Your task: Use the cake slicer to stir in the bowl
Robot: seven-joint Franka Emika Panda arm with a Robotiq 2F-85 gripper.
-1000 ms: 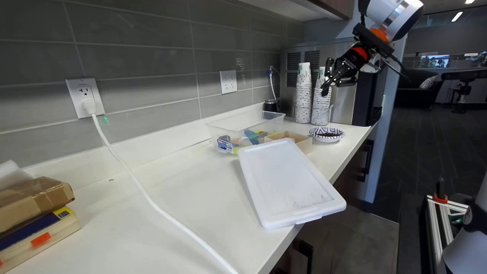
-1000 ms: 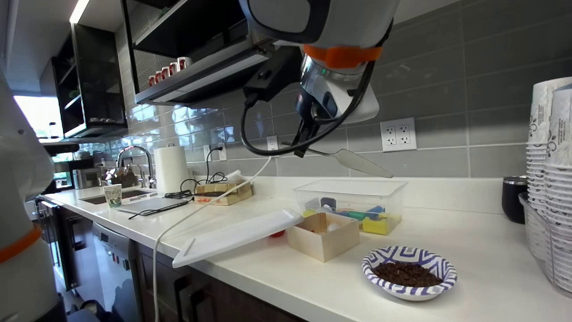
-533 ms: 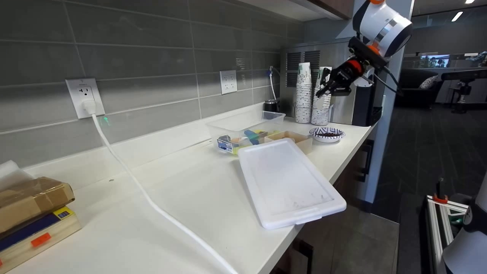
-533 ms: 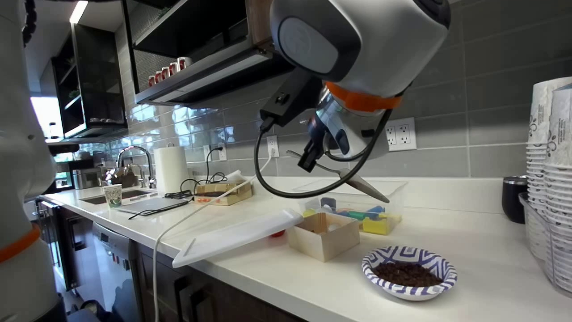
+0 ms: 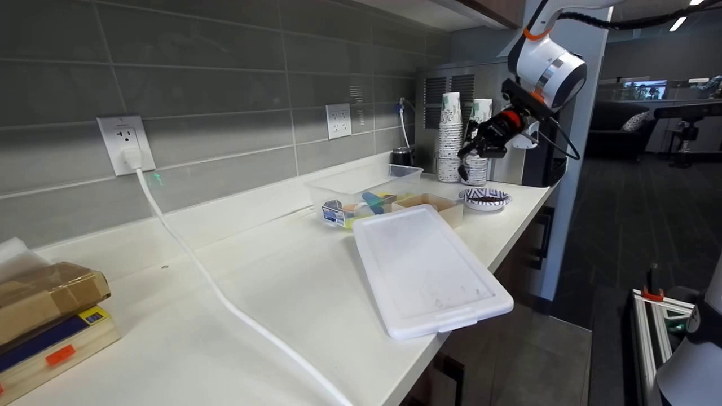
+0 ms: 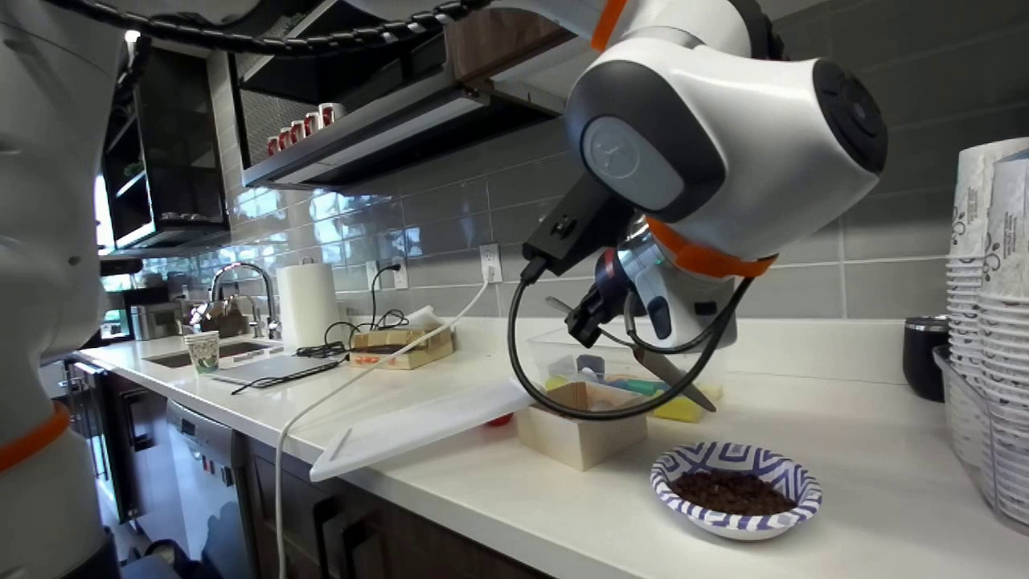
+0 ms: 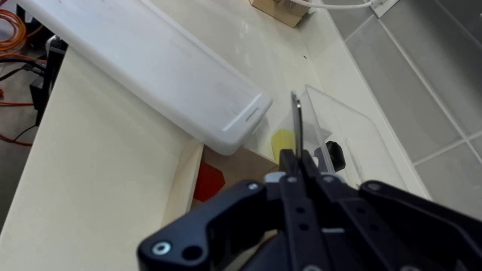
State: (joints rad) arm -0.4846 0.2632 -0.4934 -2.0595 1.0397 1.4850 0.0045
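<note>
The bowl (image 6: 739, 527), with a blue-and-white patterned rim and dark brown bits inside, stands on the counter; it also shows in an exterior view (image 5: 485, 207). It is out of the wrist view. My gripper (image 7: 297, 160) is shut on the metal cake slicer (image 7: 297, 124), whose thin end points up between the fingertips in the wrist view. In an exterior view my gripper (image 6: 585, 326) holds the slicer (image 6: 675, 376) above the wooden box and clear bin, its blade tilted downward toward the bowl's side, apart from the bowl. The arm's cable partly hides the slicer.
A pale wooden box (image 6: 563, 438) and a clear bin (image 5: 338, 194) of colored items stand beneath the gripper. A white lid (image 5: 428, 270) leans on the box and overhangs the counter edge. Stacked paper cups (image 6: 1005, 322) and a black tumbler (image 6: 926, 362) stand beyond the bowl.
The arm has lowered with the slicer in the gripper and moved nearer the bowl's side. The blade has come down and points more steeply downward. The bowl has not moved.
</note>
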